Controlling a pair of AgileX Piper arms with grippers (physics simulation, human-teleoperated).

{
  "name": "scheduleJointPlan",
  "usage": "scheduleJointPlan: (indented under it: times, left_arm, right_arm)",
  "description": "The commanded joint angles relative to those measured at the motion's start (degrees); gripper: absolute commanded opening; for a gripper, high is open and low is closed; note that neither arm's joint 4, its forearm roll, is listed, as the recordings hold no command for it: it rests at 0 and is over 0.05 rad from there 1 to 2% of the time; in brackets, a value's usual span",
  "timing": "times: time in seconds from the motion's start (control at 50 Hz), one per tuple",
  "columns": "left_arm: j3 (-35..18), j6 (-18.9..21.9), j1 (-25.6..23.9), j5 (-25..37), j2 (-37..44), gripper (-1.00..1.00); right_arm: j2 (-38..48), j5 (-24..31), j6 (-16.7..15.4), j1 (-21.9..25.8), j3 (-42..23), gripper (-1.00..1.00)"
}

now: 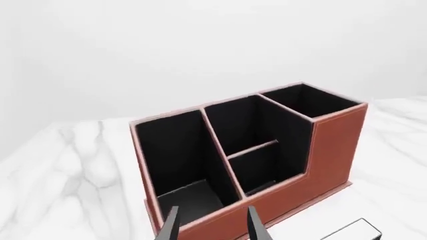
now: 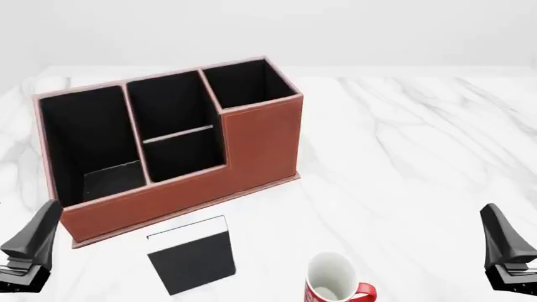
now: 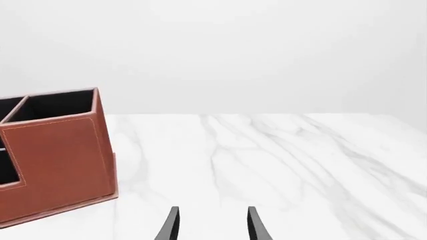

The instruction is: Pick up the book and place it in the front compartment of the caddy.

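The black book [image 2: 191, 257] with white page edges stands on the marble table just in front of the reddish-brown caddy [image 2: 251, 141]; one corner of it shows in the left wrist view [image 1: 353, 231]. The caddy's front compartment [image 2: 185, 160] is the small middle pocket behind the low outer wall, also seen in the left wrist view [image 1: 259, 170]. My left gripper [image 2: 38, 236] is open and empty at the near left, pointing at the caddy [image 1: 327, 150]. My right gripper [image 2: 502, 236] is open and empty at the near right, well away from the book.
A red-and-white mug [image 2: 334, 286] stands to the right of the book at the near edge. The caddy's tall end pocket [image 2: 248, 85] also shows in the right wrist view [image 3: 57, 150]. Bare white marble table [image 2: 403, 157] lies to the right.
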Motion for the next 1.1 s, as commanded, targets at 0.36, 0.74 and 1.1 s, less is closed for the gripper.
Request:
scheduleJointPlan:
  times: [0.36,0.74,1.1]
  left_arm:
    - [-24.77,20.11,-18.81,13.29,28.42,1.0]
    - [-42.39,23.16,-32.48,35.99,40.08,1.0]
    - [-49.78,26.32,-35.54,52.13,44.16,1.0]
  right_arm:
    - [-0.02,0.0,-0.03,0.06,0.01,1.0]
    - [-0.04,0.01,-0.03,0.04,0.01,1.0]
    - [-0.03,0.01,-0.02,0.05,0.01,1.0]
